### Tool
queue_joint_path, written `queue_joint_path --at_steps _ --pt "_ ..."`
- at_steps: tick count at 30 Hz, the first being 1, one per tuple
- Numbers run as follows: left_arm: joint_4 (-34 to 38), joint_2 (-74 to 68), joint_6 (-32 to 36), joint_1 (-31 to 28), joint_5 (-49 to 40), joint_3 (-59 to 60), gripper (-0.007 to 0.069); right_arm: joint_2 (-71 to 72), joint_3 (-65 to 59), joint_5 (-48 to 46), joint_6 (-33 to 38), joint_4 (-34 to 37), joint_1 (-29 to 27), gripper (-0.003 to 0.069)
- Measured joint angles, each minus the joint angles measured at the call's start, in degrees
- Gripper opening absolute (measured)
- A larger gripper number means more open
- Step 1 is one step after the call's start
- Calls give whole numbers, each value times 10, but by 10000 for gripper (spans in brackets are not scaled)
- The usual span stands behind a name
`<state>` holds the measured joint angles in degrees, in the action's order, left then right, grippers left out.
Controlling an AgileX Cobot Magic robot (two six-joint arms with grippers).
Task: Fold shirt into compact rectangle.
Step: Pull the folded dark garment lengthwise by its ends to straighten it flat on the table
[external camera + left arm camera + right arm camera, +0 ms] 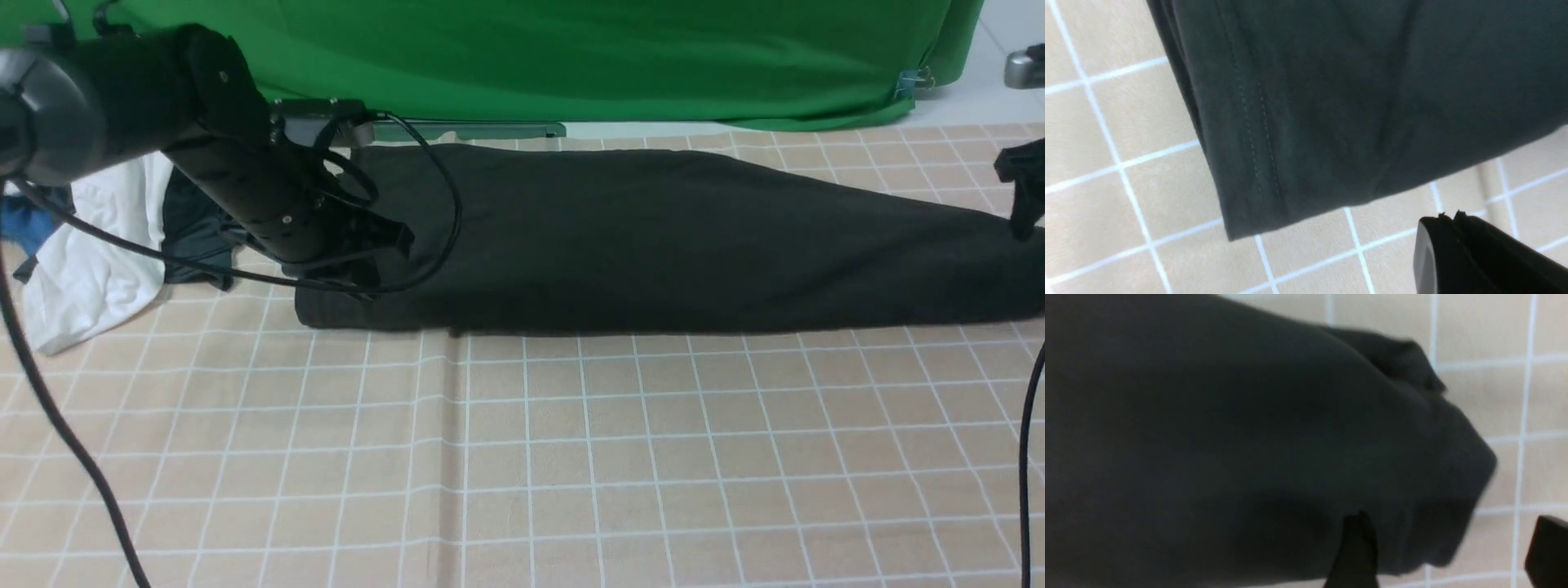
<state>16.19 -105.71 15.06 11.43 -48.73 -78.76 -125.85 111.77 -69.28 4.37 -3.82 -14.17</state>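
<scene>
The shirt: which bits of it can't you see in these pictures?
- Front view: the left arm hides the left end of the shirt; the right end runs past the picture's edge.
- Right wrist view: too blurred to show seams.
- Every view: no logo or label shows, so which face is up cannot be told.

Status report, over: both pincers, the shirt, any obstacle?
Left pincer shut, empty. Right pincer open. Shirt lies as long strip. White clothes near its left end.

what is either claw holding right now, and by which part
Nothing is held. The left claw is shut and empty, beside a hemmed corner of the shirt; the right claw stands open at its other end.
</scene>
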Motion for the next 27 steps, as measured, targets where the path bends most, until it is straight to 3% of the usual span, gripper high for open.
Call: queue_joint_path --at_steps 7,17,20,23,24,27 --pt "14 58 -2 0 -5 38 19 -18 0 29 -4 95 -40 554" --pt "17 85 -2 0 8 78 19 -77 1 62 37 115 -28 537" --pt "20 85 -2 0 13 79 19 -78 1 68 65 114 -19 431" --pt "22 85 -2 0 13 79 19 -78 3 69 86 115 -11 169" --pt "23 86 -2 0 13 79 19 -78 5 69 92 115 -10 115" --pt "23 90 -2 0 10 79 19 -80 23 50 94 108 -11 92"
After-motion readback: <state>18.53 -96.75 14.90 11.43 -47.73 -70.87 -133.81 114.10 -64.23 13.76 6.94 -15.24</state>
